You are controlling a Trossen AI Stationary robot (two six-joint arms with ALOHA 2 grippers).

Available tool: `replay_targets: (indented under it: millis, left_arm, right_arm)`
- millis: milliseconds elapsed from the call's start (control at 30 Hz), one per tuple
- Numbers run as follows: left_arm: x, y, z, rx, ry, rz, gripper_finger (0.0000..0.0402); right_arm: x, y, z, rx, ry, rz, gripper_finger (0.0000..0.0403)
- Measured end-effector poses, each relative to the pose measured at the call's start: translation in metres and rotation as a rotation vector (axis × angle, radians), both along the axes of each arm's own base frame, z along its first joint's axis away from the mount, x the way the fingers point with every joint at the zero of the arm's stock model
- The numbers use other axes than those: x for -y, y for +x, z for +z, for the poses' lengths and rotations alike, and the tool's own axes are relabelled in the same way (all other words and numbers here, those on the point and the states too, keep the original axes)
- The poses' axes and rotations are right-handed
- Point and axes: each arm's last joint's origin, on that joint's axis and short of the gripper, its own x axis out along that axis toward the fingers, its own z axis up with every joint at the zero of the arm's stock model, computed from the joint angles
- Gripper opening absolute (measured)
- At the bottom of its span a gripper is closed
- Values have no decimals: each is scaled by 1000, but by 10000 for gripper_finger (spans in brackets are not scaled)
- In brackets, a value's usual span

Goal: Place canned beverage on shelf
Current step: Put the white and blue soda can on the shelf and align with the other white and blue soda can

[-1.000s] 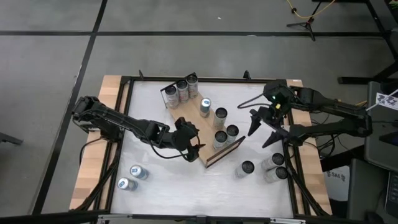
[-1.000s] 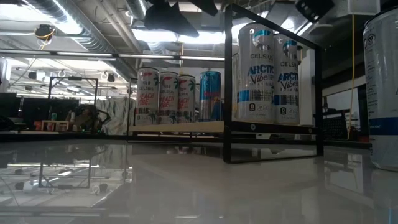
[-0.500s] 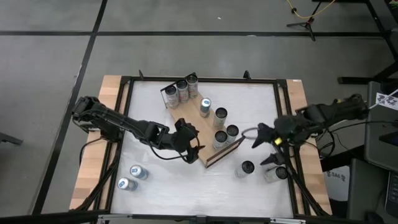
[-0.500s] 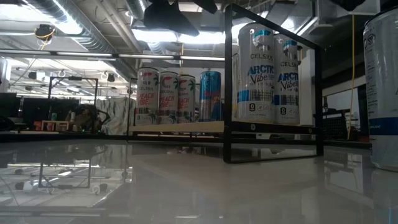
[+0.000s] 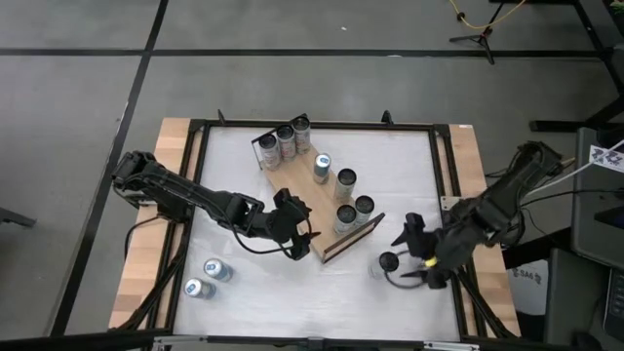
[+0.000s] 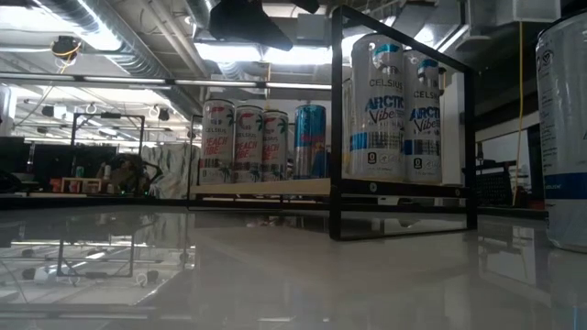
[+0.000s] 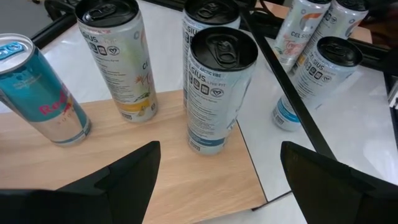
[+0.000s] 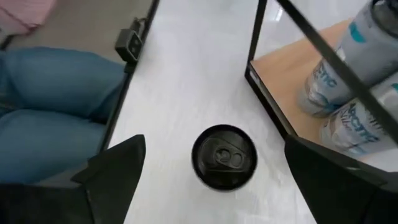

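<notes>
The shelf (image 5: 292,185), a light wooden board with black wire rails, lies slanted across the table's middle and carries several upright cans. My left gripper (image 5: 297,234) hangs open over the shelf's near left side. It faces a white can (image 7: 217,87) standing on the board (image 7: 124,149) and touches nothing. My right gripper (image 5: 402,255) is open above a loose black-topped can (image 8: 224,157). That can (image 5: 388,261) stands on its base on the white table, just off the shelf's near end. The fingers are apart from it.
Two loose cans (image 5: 208,279) stand at the table's near left. The shelf's black end rail (image 8: 261,62) rises close beside the loose can. A person's legs in jeans (image 8: 50,106) show past the table's edge. A large can (image 6: 564,137) stands close at the low view's right.
My right gripper has swung from the table's far right toward the near edge, turning as it went. It now hangs over the loose can by the shelf's near end, with its fingers still open. No can has moved.
</notes>
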Motion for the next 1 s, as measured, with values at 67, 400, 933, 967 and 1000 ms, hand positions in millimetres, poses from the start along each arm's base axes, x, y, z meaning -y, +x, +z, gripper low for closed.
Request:
replay_targets:
  millis: [67,400,933,967,1000]
  left_arm:
    - [0,0,0,0,0,0,325]
    - [0,0,0,0,0,0,325]
    - [0,0,0,0,0,-1,325]
    - [0,0,0,0,0,0,325]
    - [0,0,0,0,0,0,325]
  right_arm:
    - [-9,1,-5,-3,-13,-16,379]
    - [-31,12,-26,-21,-95,-109,379]
    - [-39,20,-47,-92,-196,-130,379]
    - [-39,20,-48,-97,-201,-130,379]
    - [-40,21,-49,-101,-206,-130,379]
